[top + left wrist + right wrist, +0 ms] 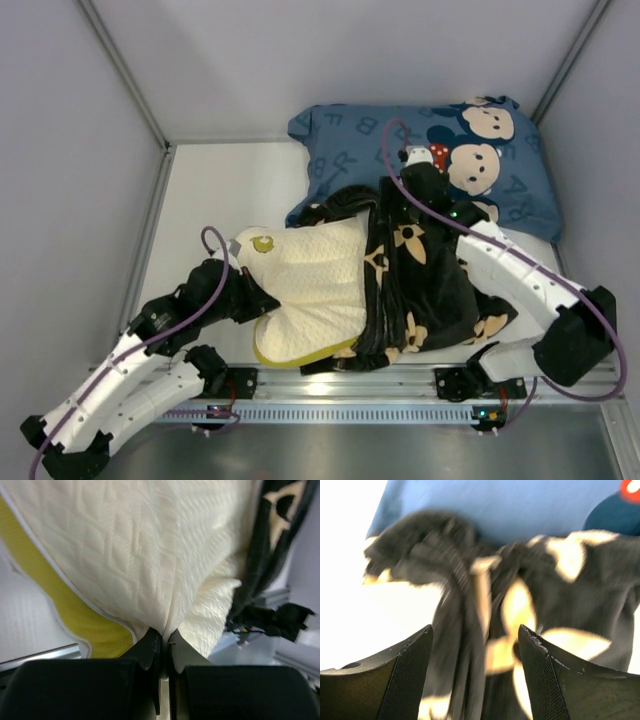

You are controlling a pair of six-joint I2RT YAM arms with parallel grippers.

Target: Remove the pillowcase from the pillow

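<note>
Free room: bare table (215,190) L and back-L of pillow (310,275), up to L wall (60,120). R side blocked: bunched pillowcase (425,285) w/ right arm (520,265) over it. Back-R taken by blue pillow (345,135), touching pillowcase. Near-L: left arm (150,350) against pillow edge.

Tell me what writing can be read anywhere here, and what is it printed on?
"A", "B", "F": loose capital letters printed on the blue cover, near its far left corner.
More letters along its right edge: too faint to read surely.
Round patch on the cream pillow: too small to read.
Black pillowcase: flower shapes only, no words.
</note>
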